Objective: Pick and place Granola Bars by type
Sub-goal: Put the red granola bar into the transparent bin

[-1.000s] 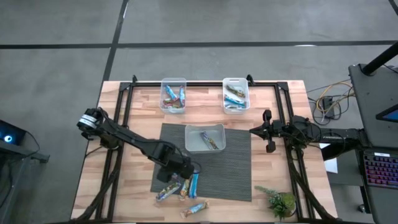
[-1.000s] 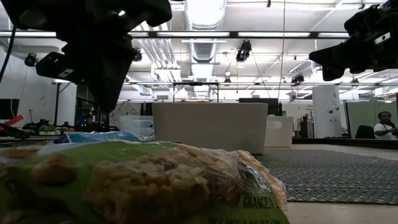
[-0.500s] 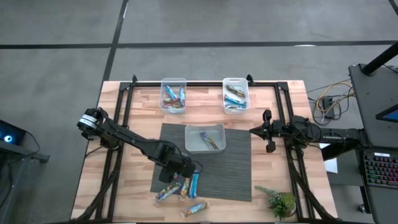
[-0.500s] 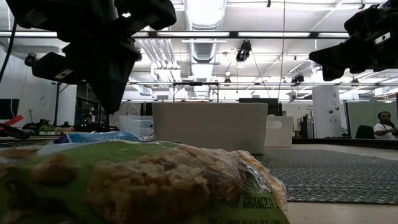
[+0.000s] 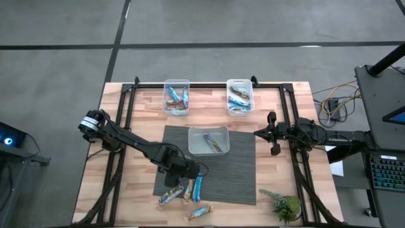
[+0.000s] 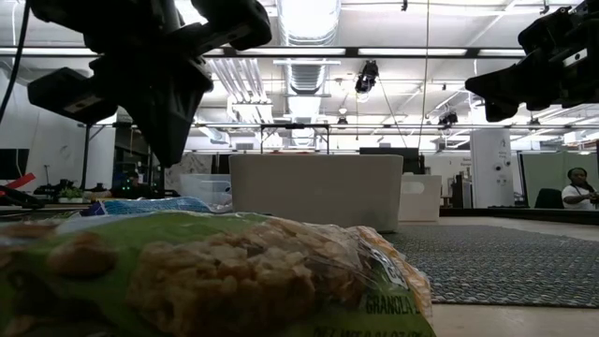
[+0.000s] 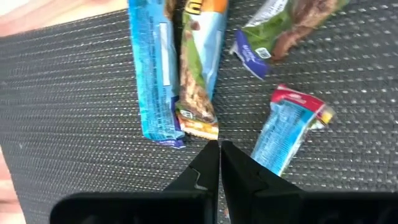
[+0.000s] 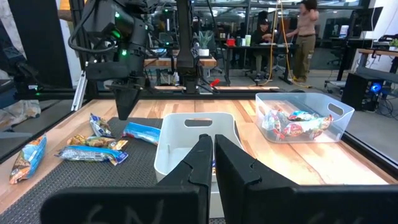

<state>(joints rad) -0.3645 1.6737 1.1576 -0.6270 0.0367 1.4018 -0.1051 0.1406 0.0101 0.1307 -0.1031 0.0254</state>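
From above, the left gripper (image 5: pixel 192 172) is a dark blur over the woven grey mat (image 5: pixel 237 171); its fingers cannot be made out there. The left wrist view settles it: the two dark fingers (image 7: pixel 208 163) are pressed together, clenched on nothing, tips just short of a cluster of granola bars. Just beyond the tips lie a glossy blue-wrapped bar (image 7: pixel 153 68) and, touching it, a green-and-orange bar (image 7: pixel 198 68) with clear film showing oats. To one side a short blue bar with a red end (image 7: pixel 288 127) lies tilted, and another green bar (image 7: pixel 283 25) is cut off at the edge. The low view is blocked at the lower left by a blurred granola wrapper (image 6: pixel 215 276). The right gripper (image 8: pixel 208 151), fingers closed and empty, waits off the mat's right edge, facing a white tub (image 8: pixel 196 146) and a clear tub (image 8: pixel 305 115) of bars.
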